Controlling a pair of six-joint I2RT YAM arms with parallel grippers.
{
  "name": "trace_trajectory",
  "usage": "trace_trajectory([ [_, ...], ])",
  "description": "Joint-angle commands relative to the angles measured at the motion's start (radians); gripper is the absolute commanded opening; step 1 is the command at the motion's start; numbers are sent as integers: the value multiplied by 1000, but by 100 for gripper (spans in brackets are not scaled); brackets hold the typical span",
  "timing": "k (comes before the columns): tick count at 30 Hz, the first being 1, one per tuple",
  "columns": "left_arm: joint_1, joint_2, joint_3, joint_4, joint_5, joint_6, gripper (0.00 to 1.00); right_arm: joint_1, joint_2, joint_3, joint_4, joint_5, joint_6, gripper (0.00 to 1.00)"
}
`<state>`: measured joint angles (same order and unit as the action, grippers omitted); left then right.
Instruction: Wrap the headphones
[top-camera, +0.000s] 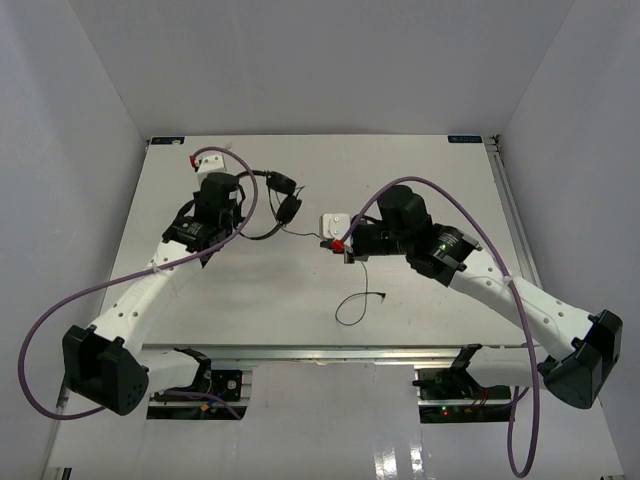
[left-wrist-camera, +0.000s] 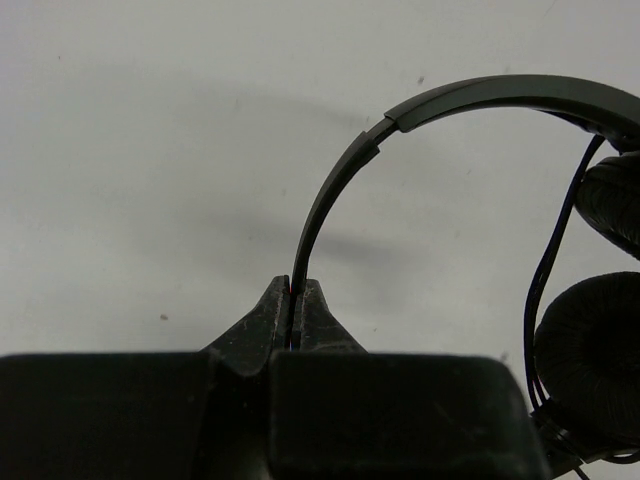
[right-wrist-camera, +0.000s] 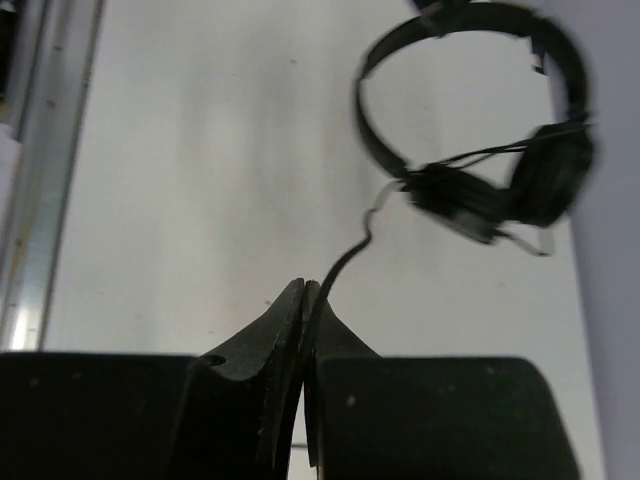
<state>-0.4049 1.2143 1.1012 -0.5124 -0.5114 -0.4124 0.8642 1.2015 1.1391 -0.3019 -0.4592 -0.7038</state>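
The headphones (top-camera: 283, 195) hang above the white table (top-camera: 300, 280) at the back left, black, with a thin arched headband (left-wrist-camera: 350, 170) and two round padded earcups (left-wrist-camera: 590, 360). My left gripper (left-wrist-camera: 296, 290) is shut on the headband, which comes up out of its fingertips. The thin black cord (right-wrist-camera: 345, 255) runs from the earcups to my right gripper (right-wrist-camera: 312, 290), which is shut on it near the table's middle (top-camera: 346, 250). Beyond that grip, the loose end of the cord (top-camera: 352, 312) curls on the table toward the front, with the plug at its tip.
A small white box (top-camera: 335, 222) is part of the right gripper. Another white piece with a red mark (top-camera: 205, 160) is part of the left gripper. Purple robot cables (top-camera: 60, 310) loop beside both arms. An aluminium rail (top-camera: 505, 200) lines the table's right edge, and white walls surround it.
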Motion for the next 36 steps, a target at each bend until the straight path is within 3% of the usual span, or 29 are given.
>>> trace_trajectory([
  [1, 5, -14, -67, 71, 84, 42, 0, 14, 50, 127, -106, 196, -142, 8],
  [8, -5, 28, -121, 85, 342, 150, 0, 42, 127, 168, -64, 386, -260, 8],
  [14, -33, 2, -192, 90, 484, 209, 0, 41, 188, 198, 5, 453, -191, 8],
  [22, -65, -29, -252, 111, 461, 148, 0, 29, 233, 240, -7, 418, -113, 8],
  [29, -55, -49, -185, 135, 473, 29, 0, -10, 133, 154, -31, 341, -117, 8],
  [36, -24, -50, -142, 161, 584, -126, 0, -50, 1, 38, -84, 210, -130, 8],
])
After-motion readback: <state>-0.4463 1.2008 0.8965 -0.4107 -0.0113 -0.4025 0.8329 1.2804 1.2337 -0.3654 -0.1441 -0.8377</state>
